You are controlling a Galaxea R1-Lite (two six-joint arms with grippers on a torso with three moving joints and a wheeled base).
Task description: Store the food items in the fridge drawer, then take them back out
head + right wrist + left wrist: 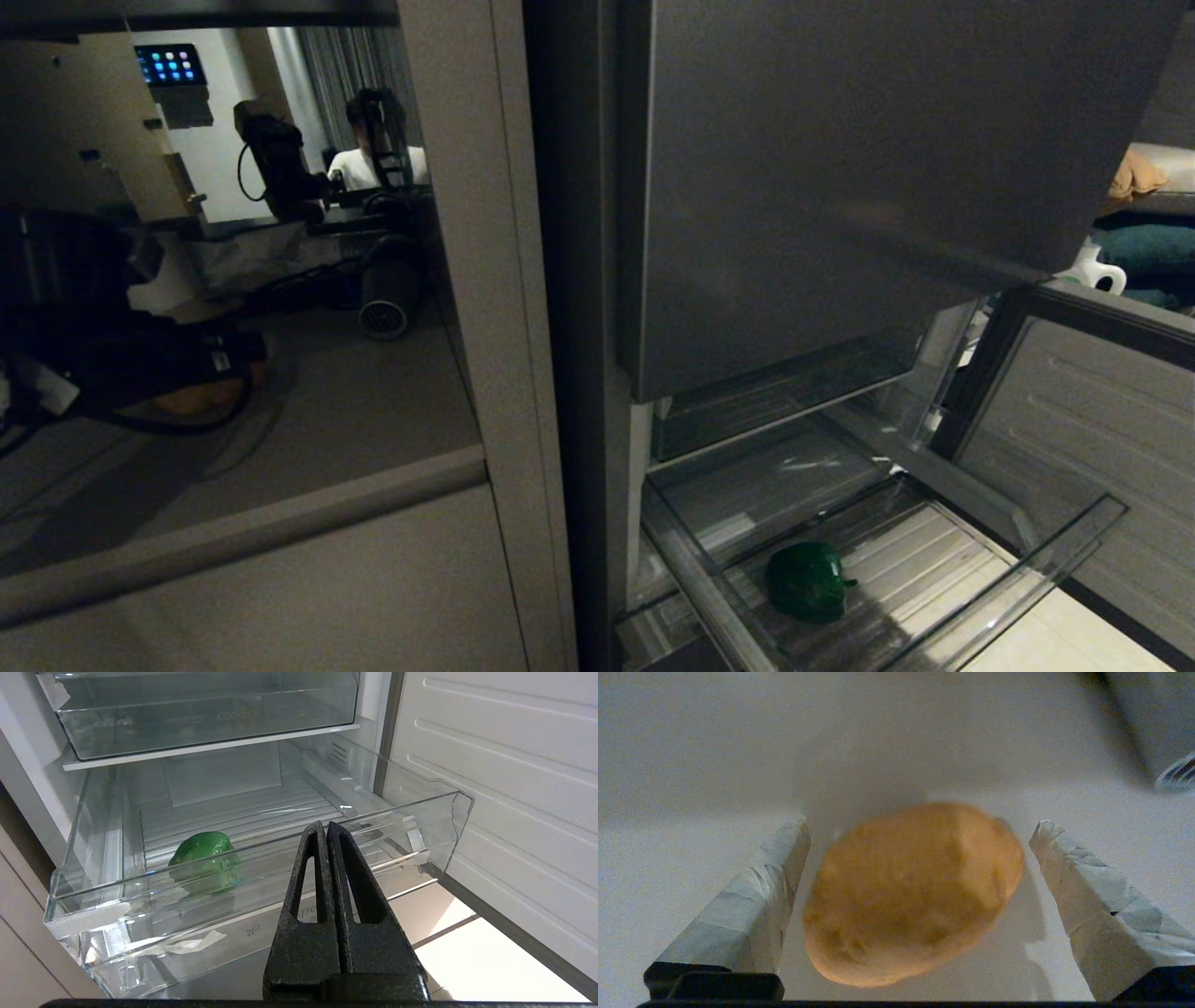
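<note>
The fridge drawer point(261, 858) is pulled out, and a green pepper point(205, 861) already lies on its ribbed floor toward the left side, so one food item looks stored. The potato point(913, 891) is not in yet: it sits on the pale tabletop point(691, 765) to the left of the fridge, well apart from the drawer.

The left claw point(915, 868) is spread wide around the potato, one wrapped finger point(752, 905) on each side with a gap showing between each finger and the skin, so it has hold of nothing for now. From the head view the left arm point(121, 364) is a dark shape low over the tabletop with a tan patch of potato just under it.

The right claw point(325, 833) is pressed fully closed and empty, and hangs in front of the drawer's clear front wall, apart from it.

My reading: the storing half is partly done. What is left is closing on the potato, carrying it across to the drawer and setting it beside the pepper, then the whole second half, lifting both items back out. Whether any other food waits out of sight I cannot tell
</note>
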